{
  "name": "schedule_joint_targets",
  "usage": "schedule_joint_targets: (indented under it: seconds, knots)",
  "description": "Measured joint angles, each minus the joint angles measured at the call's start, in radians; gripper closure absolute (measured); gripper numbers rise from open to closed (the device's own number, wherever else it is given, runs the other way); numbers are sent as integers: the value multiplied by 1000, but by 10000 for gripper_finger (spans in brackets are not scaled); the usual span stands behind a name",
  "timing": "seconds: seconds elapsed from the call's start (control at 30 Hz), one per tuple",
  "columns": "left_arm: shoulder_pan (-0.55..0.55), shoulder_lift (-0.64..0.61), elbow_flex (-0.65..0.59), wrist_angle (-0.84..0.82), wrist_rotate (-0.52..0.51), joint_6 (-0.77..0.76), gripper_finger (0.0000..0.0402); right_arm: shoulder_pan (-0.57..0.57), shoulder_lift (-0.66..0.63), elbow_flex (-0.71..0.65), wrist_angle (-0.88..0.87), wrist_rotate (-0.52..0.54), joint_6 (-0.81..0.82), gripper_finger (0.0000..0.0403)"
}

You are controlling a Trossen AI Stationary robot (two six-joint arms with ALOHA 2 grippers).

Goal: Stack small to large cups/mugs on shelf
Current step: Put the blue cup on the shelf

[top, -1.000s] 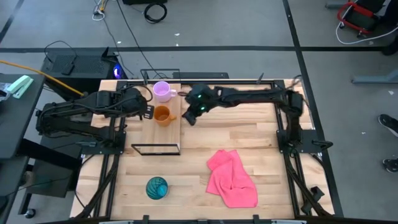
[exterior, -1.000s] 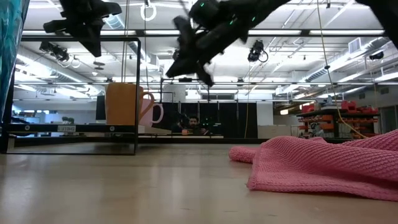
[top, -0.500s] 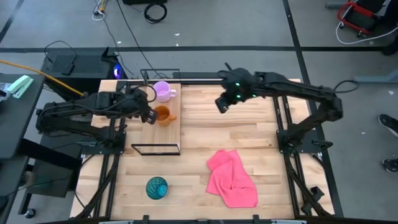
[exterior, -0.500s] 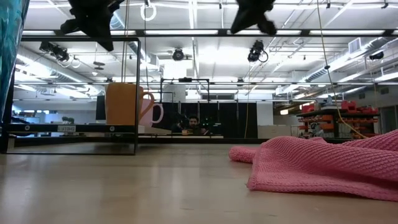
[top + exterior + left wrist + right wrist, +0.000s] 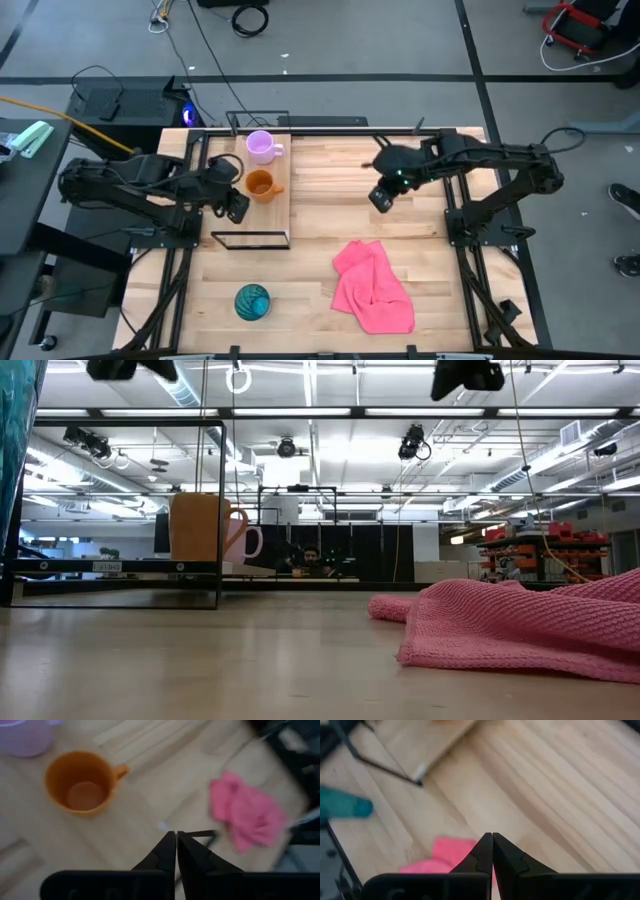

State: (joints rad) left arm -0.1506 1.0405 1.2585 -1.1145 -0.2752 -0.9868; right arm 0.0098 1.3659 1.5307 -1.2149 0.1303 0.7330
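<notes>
Left gripper pinched closed, empty, orange mug just beside it (on shelf); right gripper closed, empty, above bare table.

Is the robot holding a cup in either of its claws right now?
No. The left gripper is shut on nothing, beside the orange mug. The right gripper is shut and empty too, above the bare table.

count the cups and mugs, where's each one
3. The pale purple mug and the orange mug stand side by side on the shelf. The teal cup sits off the shelf, on the table's near edge. None looks hidden.
</notes>
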Motion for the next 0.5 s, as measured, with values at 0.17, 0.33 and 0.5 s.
schedule_joint_targets:
  seconds: [0.17, 0.33, 0.5]
  knots:
    - [-69, 0, 123, 3, -19, -103, 391, 74, 1, 0, -67, 0, -24, 385]
    - [-163, 8, 194, -16, -27, -225, 391, 162, -2, 0, -149, 0, -41, 385]
    - [-301, 48, 229, -136, -20, -505, 388, 255, -14, 0, -221, 0, -23, 385]
